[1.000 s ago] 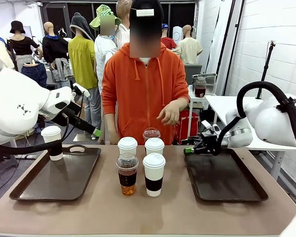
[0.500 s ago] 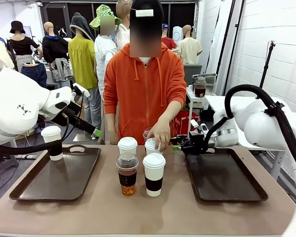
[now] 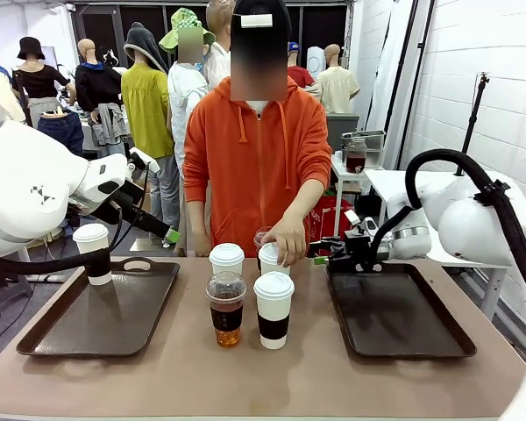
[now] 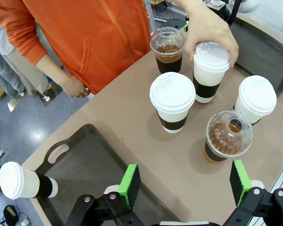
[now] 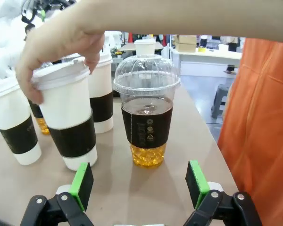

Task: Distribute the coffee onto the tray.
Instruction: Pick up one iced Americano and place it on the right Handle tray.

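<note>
Plainly, our right tool stands released, jaws wide and empty, low over the bench. Straight ahead of it, centred on the gap but beyond the fingertips, stands the clear dome-lidded cup of brown drink. We judge it thin-walled and easily dented, weighty with liquid, its lid liable to pop. The dark sleeve around its middle looks the best place to take hold, gently and upright. Beside that cup, to the left in the wrist view, the person's hand grips a white paper cup at its lid. Our left tool hangs released too, holding nothing, the cups standing below and beyond its fingertips.
</note>
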`<state>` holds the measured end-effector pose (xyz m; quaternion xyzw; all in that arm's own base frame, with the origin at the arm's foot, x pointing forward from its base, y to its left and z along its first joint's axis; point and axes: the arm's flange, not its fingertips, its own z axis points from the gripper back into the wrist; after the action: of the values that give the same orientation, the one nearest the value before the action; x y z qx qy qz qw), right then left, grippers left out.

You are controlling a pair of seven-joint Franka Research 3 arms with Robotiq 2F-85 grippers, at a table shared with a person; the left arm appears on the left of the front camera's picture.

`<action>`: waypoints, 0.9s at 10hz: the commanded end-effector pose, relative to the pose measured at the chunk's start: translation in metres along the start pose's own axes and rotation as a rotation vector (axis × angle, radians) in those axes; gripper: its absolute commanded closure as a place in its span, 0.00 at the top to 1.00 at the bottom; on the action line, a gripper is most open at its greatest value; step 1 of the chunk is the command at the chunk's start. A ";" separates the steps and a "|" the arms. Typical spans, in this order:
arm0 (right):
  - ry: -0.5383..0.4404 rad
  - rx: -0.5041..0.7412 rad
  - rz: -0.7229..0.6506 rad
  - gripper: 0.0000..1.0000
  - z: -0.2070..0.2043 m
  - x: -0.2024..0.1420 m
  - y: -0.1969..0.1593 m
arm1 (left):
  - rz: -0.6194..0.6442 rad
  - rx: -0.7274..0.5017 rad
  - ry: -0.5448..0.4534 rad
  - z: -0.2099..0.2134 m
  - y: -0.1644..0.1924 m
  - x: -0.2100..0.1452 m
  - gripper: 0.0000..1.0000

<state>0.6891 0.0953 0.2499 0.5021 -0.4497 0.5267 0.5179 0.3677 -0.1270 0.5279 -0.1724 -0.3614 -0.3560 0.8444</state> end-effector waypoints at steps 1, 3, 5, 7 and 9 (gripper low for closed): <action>-0.039 -0.024 -0.009 1.00 0.013 0.003 0.021 | 0.003 -0.006 -0.001 0.000 0.001 -0.001 1.00; -0.040 -0.043 -0.014 1.00 0.031 0.004 0.030 | 0.003 -0.006 -0.001 0.000 0.001 -0.001 1.00; -0.043 -0.058 -0.019 1.00 0.040 0.001 0.034 | 0.003 -0.006 -0.001 0.000 0.001 -0.001 1.00; -0.044 -0.063 -0.021 1.00 0.041 0.001 0.035 | 0.003 -0.006 -0.001 0.000 0.001 -0.001 1.00; -0.031 -0.048 -0.037 1.00 0.041 0.005 0.034 | 0.003 -0.006 -0.001 0.000 0.001 -0.001 1.00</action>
<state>0.6654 0.0504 0.2551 0.5040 -0.4574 0.5015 0.5341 0.3677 -0.1271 0.5279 -0.1723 -0.3614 -0.3561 0.8443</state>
